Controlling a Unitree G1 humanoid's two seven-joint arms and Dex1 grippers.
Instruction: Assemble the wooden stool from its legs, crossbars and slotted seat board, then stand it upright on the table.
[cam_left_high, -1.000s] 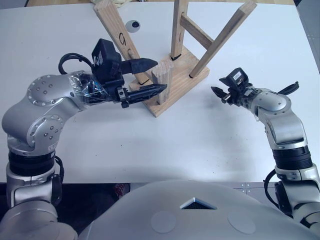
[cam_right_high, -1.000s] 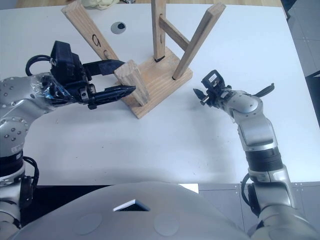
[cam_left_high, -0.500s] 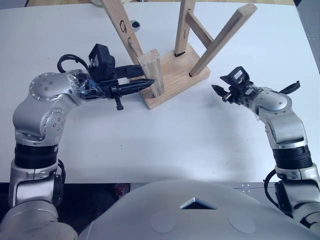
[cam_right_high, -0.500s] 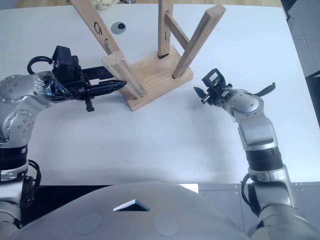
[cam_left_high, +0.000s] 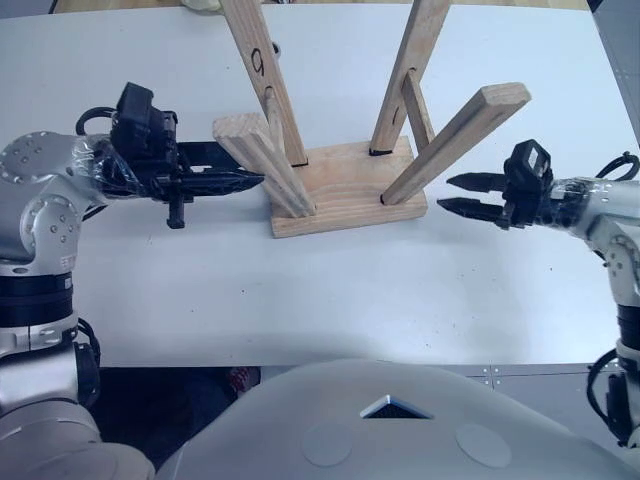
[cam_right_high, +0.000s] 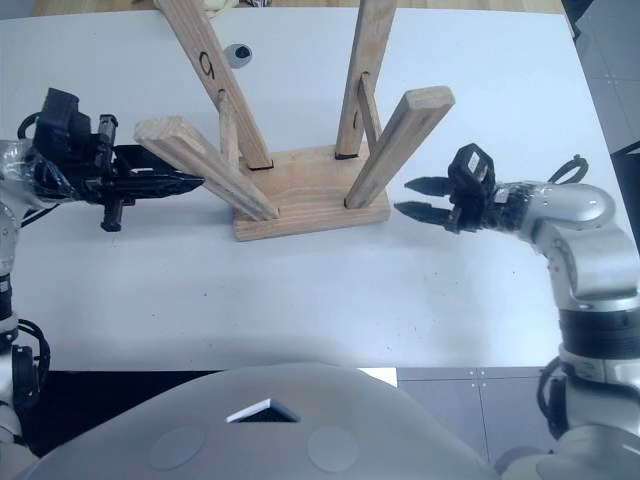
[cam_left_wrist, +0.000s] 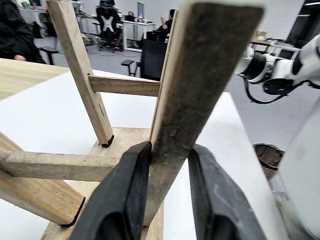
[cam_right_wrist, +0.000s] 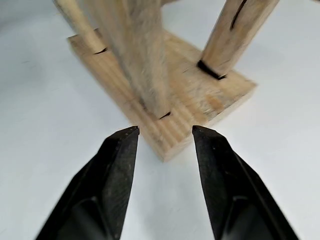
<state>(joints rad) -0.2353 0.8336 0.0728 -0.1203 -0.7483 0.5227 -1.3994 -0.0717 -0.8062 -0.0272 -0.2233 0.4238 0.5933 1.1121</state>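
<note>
Left gripper (cam_left_high: 240, 168): fingers (cam_left_wrist: 122, 200) clamped on the near left leg (cam_left_high: 262, 160), one pad on each side face. The grip sits around the middle of the leg. The left arm comes in low from the left side of the table (cam_left_high: 300, 290).

Right gripper (cam_left_high: 445, 192): fingers (cam_right_wrist: 112, 165) apart, nothing between them. I see the tips level with the right-hand edge of the seat board (cam_left_high: 345, 190), just beside it, with a strip of bare table in the gap. No contact with wood that I can make out.

Stool: upside down. I read the seat board as lying flat on the white table near the middle, legs pointing up.
- The near left leg leans outward to the left, its middle in the left gripper.
- The near right leg (cam_left_high: 455, 145) leans outward to the right, its free end above and a little ahead of the right gripper, not touching it.
- The far left leg (cam_left_high: 262, 80) and far right leg (cam_left_high: 410, 75) stand steeper and run out of the top of the head view.
- One crossbar (cam_left_high: 415, 100) joins the two right legs. Another crossbar (cam_left_wrist: 125, 85) runs from the held leg to the far left leg.

All four legs sit in their slots in the board.

A small dark round disc (cam_right_high: 237, 50) lies on the table beyond the far left leg.
</note>
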